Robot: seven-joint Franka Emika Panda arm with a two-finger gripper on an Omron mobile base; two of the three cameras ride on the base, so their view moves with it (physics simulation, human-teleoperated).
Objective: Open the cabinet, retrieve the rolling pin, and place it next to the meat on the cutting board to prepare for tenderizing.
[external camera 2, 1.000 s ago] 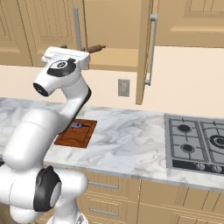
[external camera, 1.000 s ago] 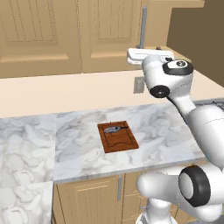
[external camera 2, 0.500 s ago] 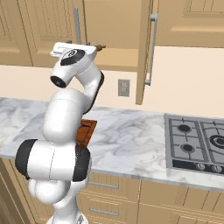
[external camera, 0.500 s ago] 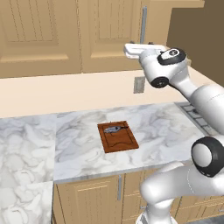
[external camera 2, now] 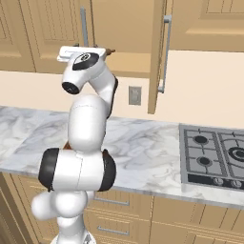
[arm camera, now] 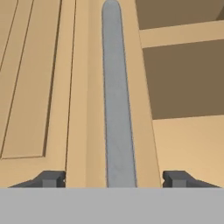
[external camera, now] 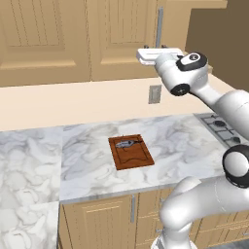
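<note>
Dark finger tips of the gripper (arm camera: pixel 115 178) stand spread wide, one to each side of the silver bar handle (arm camera: pixel 117 100), which runs up the middle of the hand view; nothing is pinched between them. The handle belongs to the closed left door of the cabinet (external camera: pixel 121 39); the right door (external camera 2: pixel 157 57) already hangs open, edge-on in the right base view. Judged step: reaching for the left door's handle to open that door; the rolling pin's brown end peeks out just behind the wrist on the cabinet floor. To do it well the hand probably needs to stay astride the handle, close the fingers on it, and pull the door open. Meat (external camera: pixel 125 144) lies on the far end of the cutting board (external camera: pixel 131 151), on the marble counter (external camera: pixel 87 160), well below the hand. Count: one pin, one lump of meat, one board, two cabinet doors, two long bar handles, one wall outlet (external camera: pixel 154 94), one hob (external camera 2: pixel 214 157).
</note>
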